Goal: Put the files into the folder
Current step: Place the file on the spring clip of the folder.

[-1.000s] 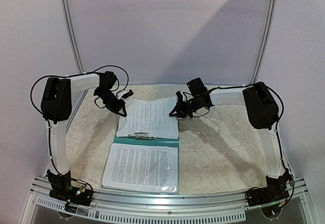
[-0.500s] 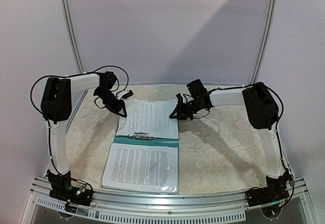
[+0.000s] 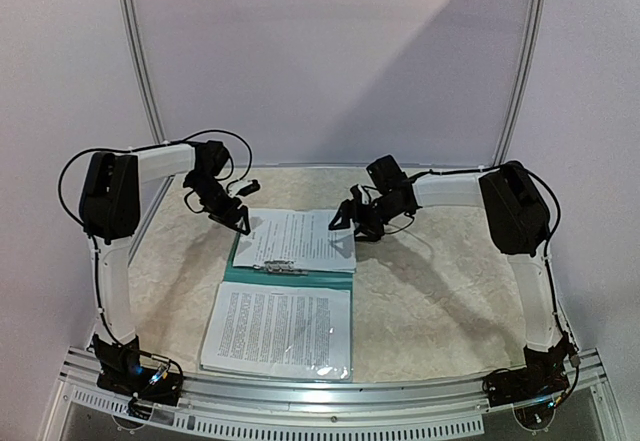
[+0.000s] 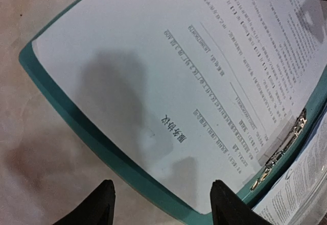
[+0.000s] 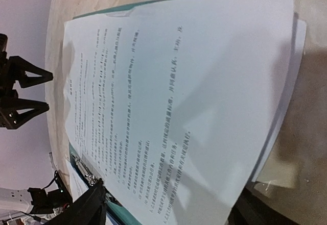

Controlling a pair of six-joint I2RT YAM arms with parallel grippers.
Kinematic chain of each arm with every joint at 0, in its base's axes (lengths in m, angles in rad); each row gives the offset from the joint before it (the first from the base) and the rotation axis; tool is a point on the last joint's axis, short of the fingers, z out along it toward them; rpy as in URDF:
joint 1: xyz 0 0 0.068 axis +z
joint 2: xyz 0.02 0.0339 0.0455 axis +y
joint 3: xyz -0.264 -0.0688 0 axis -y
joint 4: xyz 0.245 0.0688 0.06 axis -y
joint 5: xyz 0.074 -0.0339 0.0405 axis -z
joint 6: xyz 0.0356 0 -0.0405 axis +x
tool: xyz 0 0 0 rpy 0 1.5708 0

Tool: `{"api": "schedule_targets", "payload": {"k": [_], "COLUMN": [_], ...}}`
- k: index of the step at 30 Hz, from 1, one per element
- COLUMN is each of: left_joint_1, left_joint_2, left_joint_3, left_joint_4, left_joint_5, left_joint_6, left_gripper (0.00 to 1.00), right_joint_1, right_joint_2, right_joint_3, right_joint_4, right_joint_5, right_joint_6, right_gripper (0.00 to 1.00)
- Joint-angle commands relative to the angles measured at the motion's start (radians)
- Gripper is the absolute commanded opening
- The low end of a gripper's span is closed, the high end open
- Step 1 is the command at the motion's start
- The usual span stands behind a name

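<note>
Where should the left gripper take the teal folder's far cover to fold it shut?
Probably grip the flat teal card folder by the bare border along its left edge, coming in from outside with the left gripper: there the cover sticks out past the white printed sheets.

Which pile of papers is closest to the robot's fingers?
The far pile, beyond the silver clip: the left arm's fingers and the right arm's fingers flank it. The near pile lies by the arm bases.
</note>
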State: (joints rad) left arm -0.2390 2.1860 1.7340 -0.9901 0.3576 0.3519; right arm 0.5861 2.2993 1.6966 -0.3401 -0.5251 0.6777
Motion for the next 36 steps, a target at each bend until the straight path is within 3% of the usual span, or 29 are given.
{"api": "schedule_targets", "payload": {"k": [1, 3, 10, 16, 18, 21, 25, 31, 36], "left_joint_1": [0.011, 0.011, 0.013, 0.016, 0.019, 0.03, 0.046, 0.064, 0.067], "left_joint_2": [-0.06, -0.07, -0.082, -0.087, -0.085, -0.088, -0.098, -0.084, -0.042], "left_joint_3": [-0.001, -0.002, -0.012, -0.046, -0.061, -0.081, -0.1, -0.112, -0.118], "left_joint_4": [-0.034, -0.042, -0.044, -0.03, -0.017, 0.0, 0.018, 0.026, 0.03], "left_joint_5": [-0.04, -0.041, -0.047, -0.049, -0.054, -0.066, -0.064, -0.112, -0.158], "left_joint_6": [0.017, 0.023, 0.009, -0.035, -0.061, -0.093, -0.116, -0.146, -0.16], "left_gripper": [0.66, 0.66, 0.65, 0.63, 0.6, 0.51, 0.49, 0.37, 0.31], "right_joint_1": [0.004, 0.004, 0.004, 0.005, 0.005, 0.009, 0.02, 0.059, 0.08], "right_joint_2": [-0.052, -0.062, -0.046, -0.093, -0.104, -0.096, -0.068, -0.004, 0.048], "right_joint_3": [0.021, 0.029, 0.061, 0.064, 0.058, 0.041, 0.045, 0.118, 0.136], "right_joint_4": [-0.102, -0.114, -0.161, -0.273, -0.305, -0.297, -0.306, -0.408, -0.432], "right_joint_5": [0.09, 0.099, 0.121, 0.322, 0.402, 0.408, 0.457, 0.661, 0.659], "right_joint_6": [-0.025, -0.032, -0.035, -0.068, -0.081, -0.081, -0.073, -0.091, -0.1], "right_gripper": [0.87, 0.91, 0.89, 0.84, 0.74, 0.48, 0.22, 0.01, 0.0]}}
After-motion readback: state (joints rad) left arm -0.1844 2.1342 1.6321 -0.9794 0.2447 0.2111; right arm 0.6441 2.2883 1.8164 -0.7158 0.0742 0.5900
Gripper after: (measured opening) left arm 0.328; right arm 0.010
